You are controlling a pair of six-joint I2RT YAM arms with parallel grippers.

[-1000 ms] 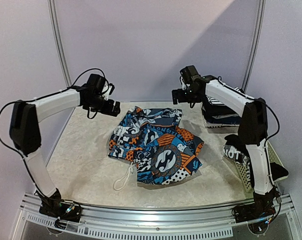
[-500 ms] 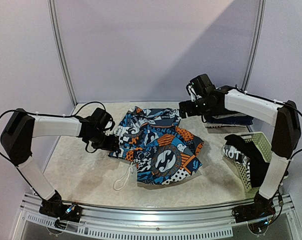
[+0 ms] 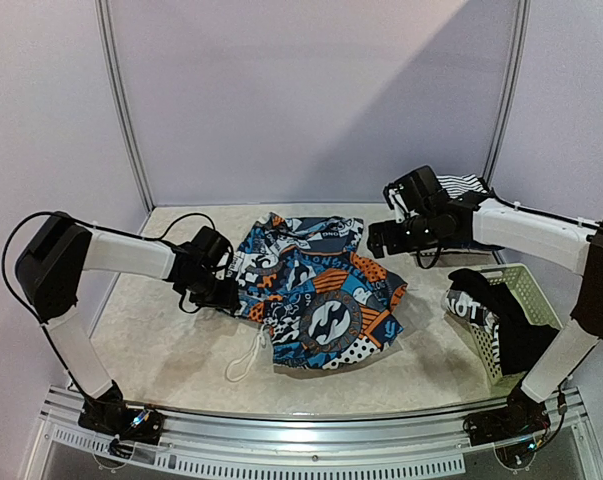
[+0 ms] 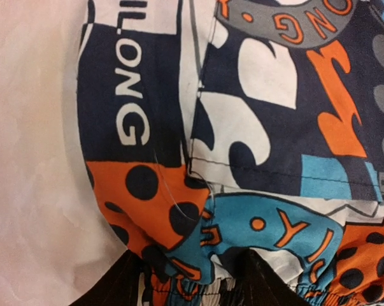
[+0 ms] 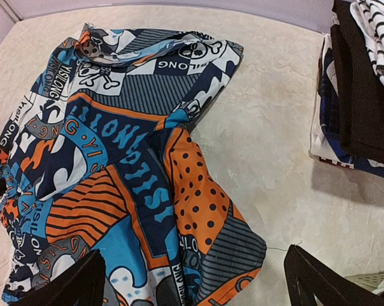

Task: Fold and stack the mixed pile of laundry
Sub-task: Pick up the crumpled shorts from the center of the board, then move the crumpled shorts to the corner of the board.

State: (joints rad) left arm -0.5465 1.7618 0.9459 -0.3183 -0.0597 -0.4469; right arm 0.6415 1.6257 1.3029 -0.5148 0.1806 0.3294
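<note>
Overhead view: printed shorts [image 3: 316, 290] lie crumpled in the middle of a pale, stone-patterned table [image 3: 161, 340]. The left gripper [image 3: 226, 292] is low at their left edge. The right gripper [image 3: 386, 240] hovers just off their upper right corner, touching nothing. Behind the right arm sits a stack [image 3: 461, 185] of folded clothes with a striped piece on top. A white lattice basket [image 3: 529, 290] at the right holds a dark garment [image 3: 481, 300].

Left wrist view: two dark fingers [image 4: 125, 284] of the left gripper [image 4: 192, 280] straddle a gathered, elastic-looking edge of the shorts [image 4: 262, 127]. The jaws stand partly apart with cloth bunched between them; whether they pinch it yet cannot be told. The fabric is thin and woven, with stitched seams and bold orange, blue, navy and white print.

Right wrist view: the right gripper [image 5: 195, 280] is wide open and empty above the shorts [image 5: 115, 159], which are wrinkled and partly doubled over. The stack [image 5: 363, 83] sits well to the right.

The step looks like taking hold to spread the shorts flat. It is probably best to pinch the thick gathered edge fully, take the opposite edge with the right, and then pull evenly, since this limp cloth would sag and slip.
</note>
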